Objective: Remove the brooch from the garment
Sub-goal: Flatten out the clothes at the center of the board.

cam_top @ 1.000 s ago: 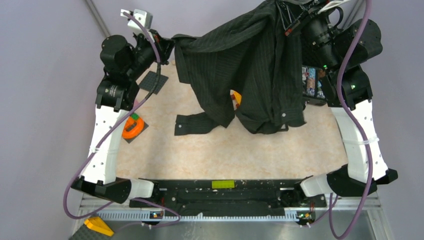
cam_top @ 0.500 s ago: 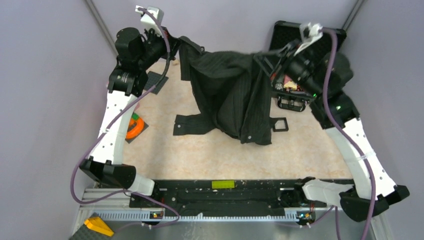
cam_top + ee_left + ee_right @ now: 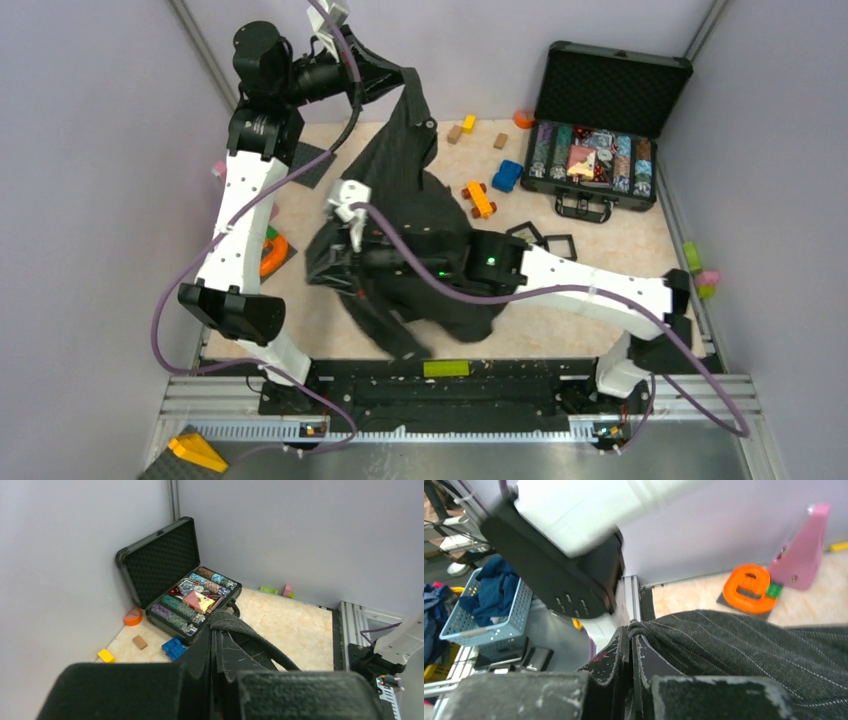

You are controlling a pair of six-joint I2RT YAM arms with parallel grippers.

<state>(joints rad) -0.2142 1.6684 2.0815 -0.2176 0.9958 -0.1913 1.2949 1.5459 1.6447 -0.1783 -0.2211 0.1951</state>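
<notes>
The left end effector (image 3: 393,82), raised over the far edge of the surface (image 3: 600,300), left of centre, is clamped on a fold of the garment (image 3: 425,215); its wrist view shows the dark cloth pinched between the pads (image 3: 125,690). The right end effector (image 3: 345,262), raised high over the near-left part, is likewise closed tight on pinstriped cloth. The garment hangs from the upper grip and bunches from the middle of the surface to its near edge. The brooch cannot be made out in any view. At the far-right corner a black case (image 3: 612,90) stands open, foam-lined lid upright, its tray filled with rows of coloured chips (image 3: 556,150) and a reddish triangular piece (image 3: 580,165) on top. Off the surface, the right wrist view shows a pale blue basket (image 3: 494,622) holding blue cloth (image 3: 499,587).
</notes>
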